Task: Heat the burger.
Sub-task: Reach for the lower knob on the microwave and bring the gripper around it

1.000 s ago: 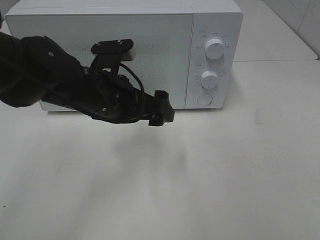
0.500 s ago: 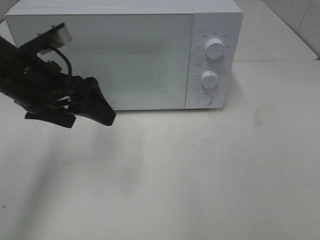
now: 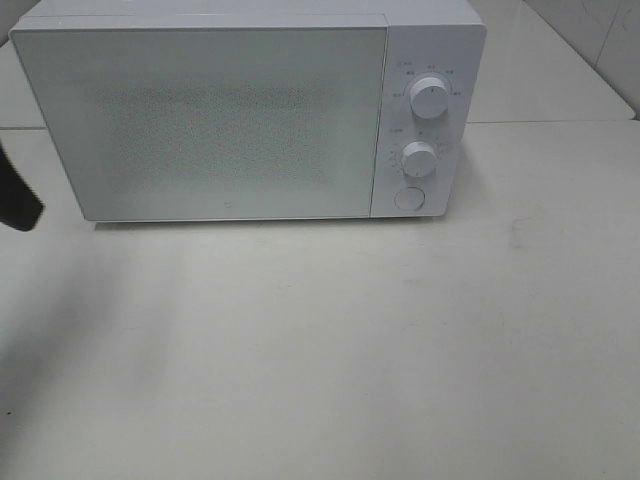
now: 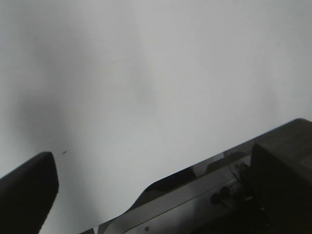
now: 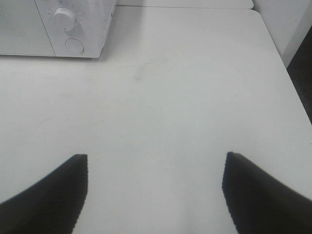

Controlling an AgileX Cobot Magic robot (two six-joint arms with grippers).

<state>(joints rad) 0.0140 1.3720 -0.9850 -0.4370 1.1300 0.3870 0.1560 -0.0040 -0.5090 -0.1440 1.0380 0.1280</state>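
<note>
The burger is out of view in every frame. A white microwave (image 3: 250, 110) stands at the back of the table with its door (image 3: 220, 120) closed. Only a black tip of my left gripper (image 3: 18, 205) shows at the far left edge of the exterior view, clear of the microwave. The left wrist view shows both of its fingers (image 4: 28, 192) over bare white table, with nothing held. My right gripper (image 5: 155, 165) hovers open above the table, right of the microwave (image 5: 48, 24), with nothing between its fingers.
The microwave's control panel carries two knobs (image 3: 430, 97) (image 3: 419, 158) and a round button (image 3: 408, 198). The white table (image 3: 350, 340) spreads in front of it. Its right edge (image 5: 292, 83) shows in the right wrist view.
My left arm has swung away to the left from in front of the microwave door and has almost left the exterior view. The door stays closed.
</note>
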